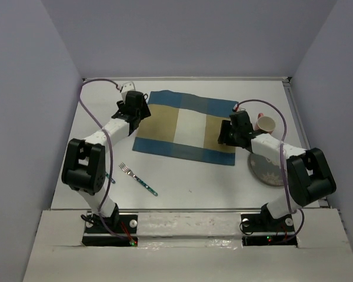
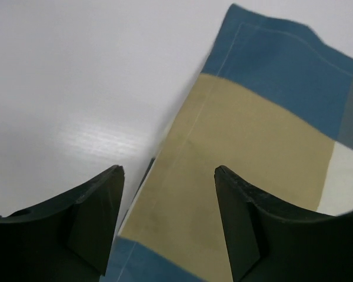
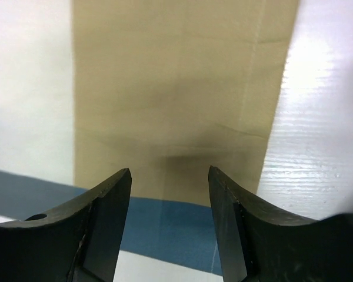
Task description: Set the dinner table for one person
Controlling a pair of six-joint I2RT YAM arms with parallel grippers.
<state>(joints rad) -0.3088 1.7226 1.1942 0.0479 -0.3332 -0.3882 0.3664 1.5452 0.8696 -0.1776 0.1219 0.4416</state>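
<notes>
The left claw (image 1: 140,100) hangs over the left edge of the placemat (image 1: 185,126) and the right claw (image 1: 225,136) over its right edge, seen from above; the table (image 1: 188,176) is a wide matte white top boxed in by pale grey walls (image 1: 23,117), and the checked placemat lies flat near its middle; a fork (image 1: 136,178) with a blue handle lies on bare white near the left arm; a grey plate (image 1: 260,169) sits at the right, partly covered by the right arm, with a cup (image 1: 266,124) just beyond it; from the left wrist, the fingers stand wide apart with nothing between them, above the tan band where cloth meets white top; from the right wrist, the fingers are likewise spread and empty, low over tan cloth, a blue strip nearest and bare table to the right.
</notes>
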